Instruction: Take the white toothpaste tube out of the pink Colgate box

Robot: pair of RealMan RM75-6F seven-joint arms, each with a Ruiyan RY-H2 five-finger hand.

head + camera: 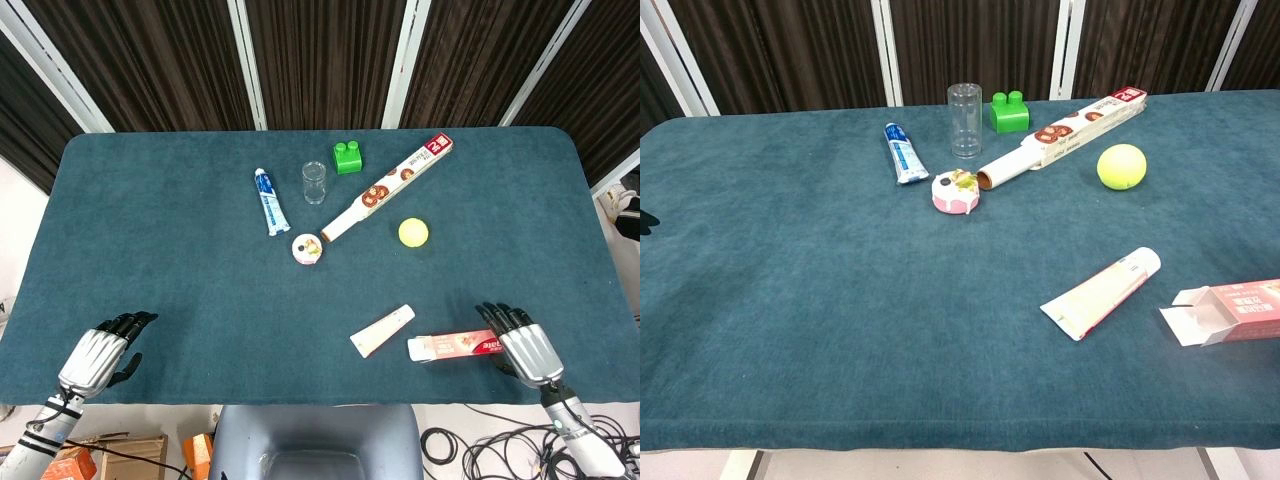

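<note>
The white toothpaste tube (382,331) lies on the cloth outside the box, cap pointing to the far right; the chest view shows the tube (1102,293) too. Just right of it the pink Colgate box (455,346) lies flat near the front edge, and its open flap end (1188,305) faces the tube. My right hand (524,341) sits at the box's right end with its fingers spread and nothing in them. Whether it touches the box I cannot tell. My left hand (101,355) hovers over the front left corner, holding nothing.
At the back of the blue table (150,250) are a blue-and-white tube (270,201), a clear glass (314,182), a green block (347,157), a long foil box (388,187), a yellow ball (413,232) and a small pink round toy (307,248).
</note>
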